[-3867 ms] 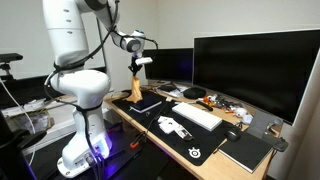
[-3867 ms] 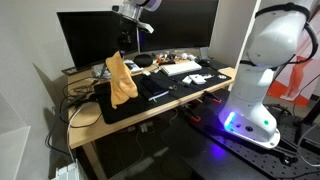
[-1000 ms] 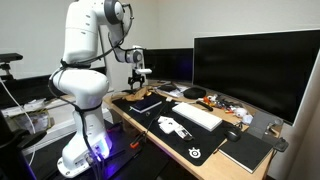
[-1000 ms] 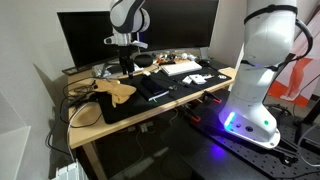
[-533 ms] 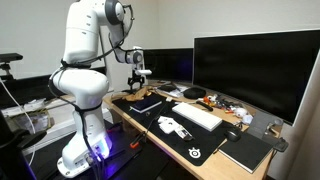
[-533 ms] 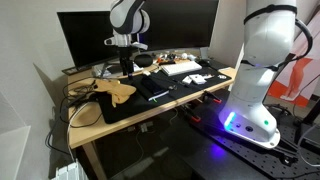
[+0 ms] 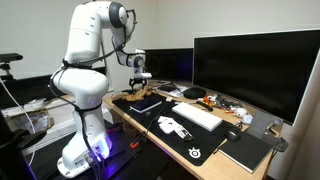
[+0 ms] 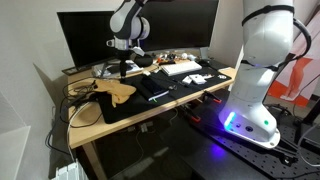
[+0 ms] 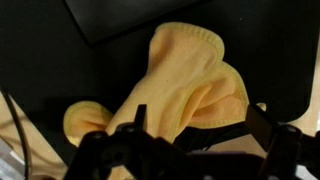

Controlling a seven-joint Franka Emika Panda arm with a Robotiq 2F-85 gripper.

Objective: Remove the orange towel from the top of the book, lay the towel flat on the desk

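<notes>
- The small, soft orange-tan towel [image 9: 185, 85] lies crumpled and folded on the black desk mat [image 9: 60, 70], off the book; it is not spread flat.
- The thin, flat black book with a pale edge [image 9: 180, 12] sits just beside the towel's upper edge in the wrist view; I cannot tell whether the two touch.
- The black Robotiq gripper [image 9: 198, 135] hangs above the towel with its fingers spread wide and nothing between them.
- In both exterior views the gripper [image 8: 122, 68] [image 7: 141, 80] points down over the towel [image 8: 112, 92], clear of the cloth.
- The towel rests near the end of the light wooden desk [image 8: 90, 115], well apart from the white keyboard [image 7: 197, 116].
</notes>
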